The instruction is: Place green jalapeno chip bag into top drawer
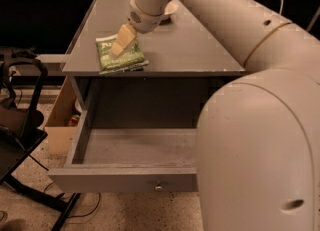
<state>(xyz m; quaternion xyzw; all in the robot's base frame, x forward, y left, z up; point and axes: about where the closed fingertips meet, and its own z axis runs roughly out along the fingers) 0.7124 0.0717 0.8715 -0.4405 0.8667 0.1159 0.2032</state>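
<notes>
Robot lab: pincer [118,49] over grey desk [200,50]

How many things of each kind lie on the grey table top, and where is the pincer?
Green chip bags: 1, the green jalapeno chip bag, with the pincer directly over it.
White dishes: 1, the white dish behind the arm.
Total: 2.

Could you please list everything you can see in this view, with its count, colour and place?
green jalapeno chip bag: one, green, tabletop's front left.
top drawer: one, grey, pulled open below the tabletop.
knob: one, metal, drawer front.
tabletop: one, grey.
dish: one, white, tabletop's back, partly behind the arm.
cardboard box: one, tan, left of the drawer.
black frame: one, far left.
arm: one, off-white, right side.
pincer: one, tan, over the bag; contact unclear.
</notes>
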